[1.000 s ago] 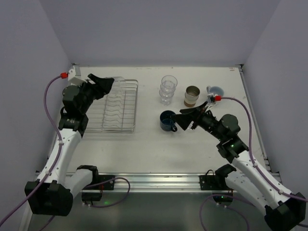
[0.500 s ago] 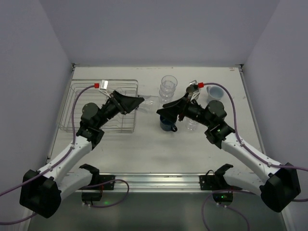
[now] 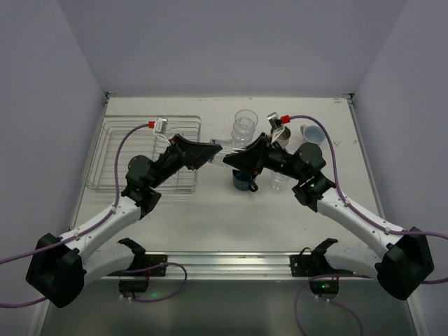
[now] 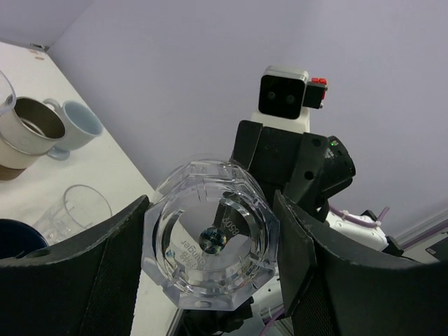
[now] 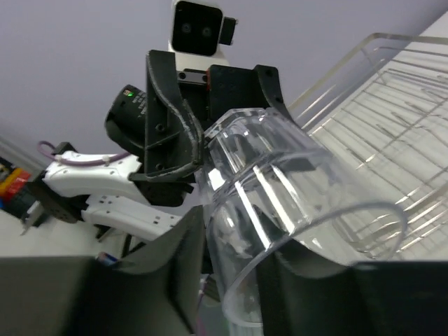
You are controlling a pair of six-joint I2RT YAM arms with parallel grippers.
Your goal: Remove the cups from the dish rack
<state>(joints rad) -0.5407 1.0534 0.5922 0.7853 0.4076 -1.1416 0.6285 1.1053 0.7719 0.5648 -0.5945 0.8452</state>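
Observation:
A clear tumbler [image 3: 222, 155] hangs on its side in mid-air between the two arms, right of the dish rack [image 3: 115, 162]. My left gripper [image 3: 212, 150] is shut on its thick base [image 4: 210, 245], one finger [image 4: 91, 280] on each side. My right gripper [image 3: 238, 158] is shut on its rim: in the right wrist view one finger [image 5: 175, 269] lies outside the tumbler's wall [image 5: 294, 189] and the other inside. On the table stand stacked clear tumblers [image 3: 245, 124], a dark blue mug [image 3: 243, 180], a single clear tumbler [image 3: 280, 182], a brown-tan cup [image 4: 28, 133] and a pale blue cup [image 3: 313, 133].
The silver wire rack fills the table's left side, its prongs and clear tray wall [image 5: 392, 112] just left of the handover. The set-down cups crowd the area under and behind my right arm. Grey walls close in the table at the back and both sides.
My left arm carried the clear tumbler from the rack to the middle. My right arm swung left to meet it and its jaws closed on the rim.

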